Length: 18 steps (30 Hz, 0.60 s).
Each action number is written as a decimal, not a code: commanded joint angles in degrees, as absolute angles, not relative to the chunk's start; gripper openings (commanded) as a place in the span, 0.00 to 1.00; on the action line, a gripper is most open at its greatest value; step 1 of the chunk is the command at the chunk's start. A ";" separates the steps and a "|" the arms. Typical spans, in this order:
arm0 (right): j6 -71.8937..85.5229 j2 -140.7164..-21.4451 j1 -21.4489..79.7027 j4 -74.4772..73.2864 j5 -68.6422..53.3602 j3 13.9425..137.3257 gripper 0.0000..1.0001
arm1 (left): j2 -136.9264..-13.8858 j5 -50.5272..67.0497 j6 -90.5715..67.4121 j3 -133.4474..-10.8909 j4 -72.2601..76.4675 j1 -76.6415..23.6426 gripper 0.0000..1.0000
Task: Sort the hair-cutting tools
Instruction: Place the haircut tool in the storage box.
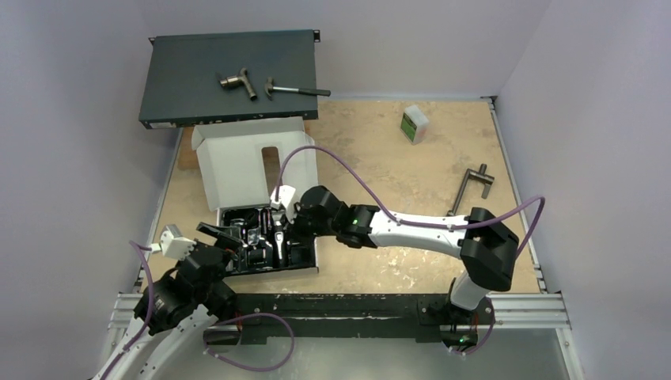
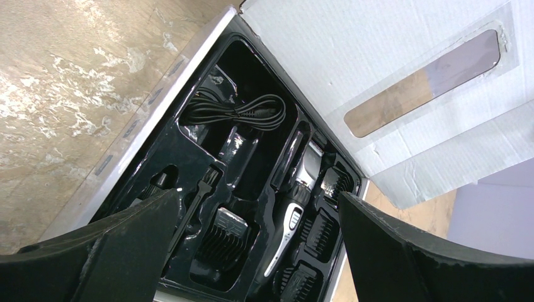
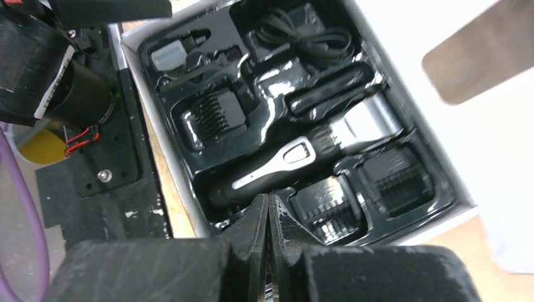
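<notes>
Left tool (image 2: pixel 259 196) hangs wide open over the near end of the tray (image 3: pixel 271 78), holding nothing. Right tool (image 3: pixel 269 201) is pinched shut and empty at the tray's edge. The clipper (image 3: pixel 302 154) lies in the tray's long slot, comb attachments (image 3: pixel 211 113) pocketed either side, cord (image 3: pixel 302 34) coiled at the tray's far end. Sorting looks nearly done. Next, I'd say, a check for strays outside the tray.

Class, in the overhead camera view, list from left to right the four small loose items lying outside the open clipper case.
pipe fitting → hammer → small green-and-white box → T-shaped metal handle
</notes>
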State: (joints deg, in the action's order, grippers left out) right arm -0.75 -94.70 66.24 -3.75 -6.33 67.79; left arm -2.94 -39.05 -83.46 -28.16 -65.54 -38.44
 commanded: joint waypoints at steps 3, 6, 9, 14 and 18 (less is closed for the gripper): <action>12.20 -94.39 66.17 2.32 -8.09 62.68 0.00 | -4.57 -37.26 -83.93 -28.32 -72.54 -38.67 0.98; 12.83 -95.69 66.18 1.87 -8.22 61.76 0.00 | -5.46 -37.44 -83.85 -28.54 -72.68 -38.67 0.98; 12.95 -95.63 66.18 2.01 -8.33 60.30 0.00 | -5.90 -37.40 -84.23 -28.50 -72.95 -38.67 0.98; 12.90 -97.67 66.13 0.43 -7.16 59.81 0.00 | -6.21 -37.30 -84.70 -27.83 -72.58 -38.67 0.98; 13.51 -99.69 66.16 0.35 -6.04 59.68 0.00 | -6.65 -37.09 -84.86 -27.68 -72.67 -38.67 0.98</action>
